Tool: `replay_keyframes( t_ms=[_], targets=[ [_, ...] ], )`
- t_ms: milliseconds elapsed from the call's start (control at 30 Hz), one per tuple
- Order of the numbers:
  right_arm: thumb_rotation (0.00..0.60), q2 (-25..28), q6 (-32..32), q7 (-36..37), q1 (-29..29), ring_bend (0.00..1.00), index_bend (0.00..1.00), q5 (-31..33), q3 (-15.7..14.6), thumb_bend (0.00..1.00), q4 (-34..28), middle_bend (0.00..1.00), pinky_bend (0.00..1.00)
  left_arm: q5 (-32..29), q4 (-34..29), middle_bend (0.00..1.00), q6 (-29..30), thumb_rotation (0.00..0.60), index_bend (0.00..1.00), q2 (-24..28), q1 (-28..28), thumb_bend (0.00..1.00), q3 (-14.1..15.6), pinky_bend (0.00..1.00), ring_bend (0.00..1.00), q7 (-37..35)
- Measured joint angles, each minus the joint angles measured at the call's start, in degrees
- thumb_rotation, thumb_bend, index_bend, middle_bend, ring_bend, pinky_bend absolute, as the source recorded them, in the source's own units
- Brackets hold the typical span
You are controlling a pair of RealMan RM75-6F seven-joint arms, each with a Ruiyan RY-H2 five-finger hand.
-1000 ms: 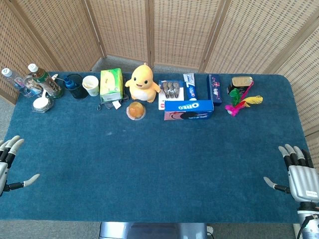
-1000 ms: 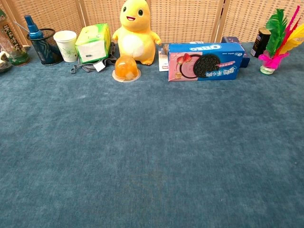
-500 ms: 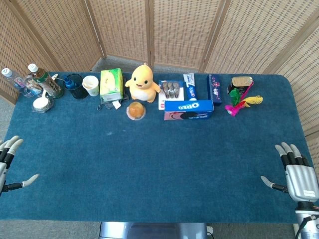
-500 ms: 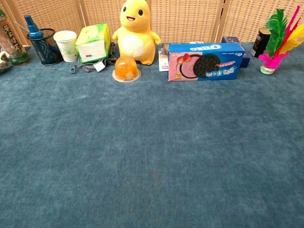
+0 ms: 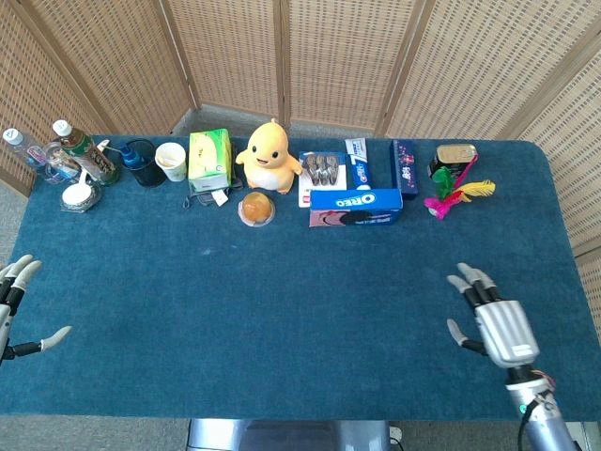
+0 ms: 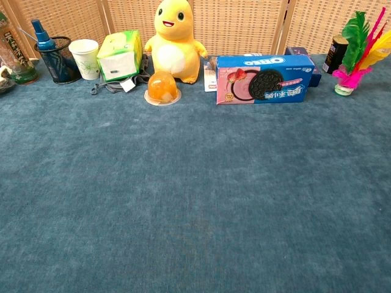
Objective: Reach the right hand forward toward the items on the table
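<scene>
A row of items lines the far edge of the blue table [image 5: 310, 282]: a yellow plush duck [image 5: 269, 155] [image 6: 173, 39], a green tissue box [image 5: 208, 160] [image 6: 119, 55], an orange jelly cup [image 5: 256, 208] [image 6: 162, 87], a blue Oreo box [image 5: 356, 206] [image 6: 265, 79] and a feather shuttlecock [image 5: 451, 195] [image 6: 357, 52]. My right hand [image 5: 493, 317] is open above the near right of the table, fingers spread and pointing toward the row, well short of it. At the near left edge my left hand [image 5: 14, 305] is open and empty. Neither hand shows in the chest view.
At the far left stand bottles [image 5: 83, 150], a black mesh holder [image 5: 143, 162] [image 6: 60, 58] and a white paper cup [image 5: 171, 160] [image 6: 85, 58]. A brown can [image 5: 455, 155] and a dark blue box [image 5: 405, 166] sit far right. Wicker screens [image 5: 329, 56] back the table.
My right hand has moved left and forward from the table's right edge onto the table. The left hand has barely shifted. The items have not moved.
</scene>
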Motion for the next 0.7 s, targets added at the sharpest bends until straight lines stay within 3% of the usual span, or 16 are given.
replay_keyframes(
  t_ms=[367,700],
  targets=[
    [0.545,-3.57,-6.64,4.07,9.06,0.15,0.17,-8.08,-1.67,0.51,1.76,0.0,0.74,-1.32,-0.1,0.0,-0.89,0.254,0.0,0.17,-0.11,0.0,-0.54,0.04,0.0,0.15],
    [0.555,-2.89,-8.87,4.23,15.56,0.15,0.17,-10.13,1.49,0.51,-5.51,0.0,0.74,-1.86,-0.53,0.0,-1.98,0.257,0.0,0.04,-0.42,0.0,-0.58,0.04,0.0,1.18]
  ],
)
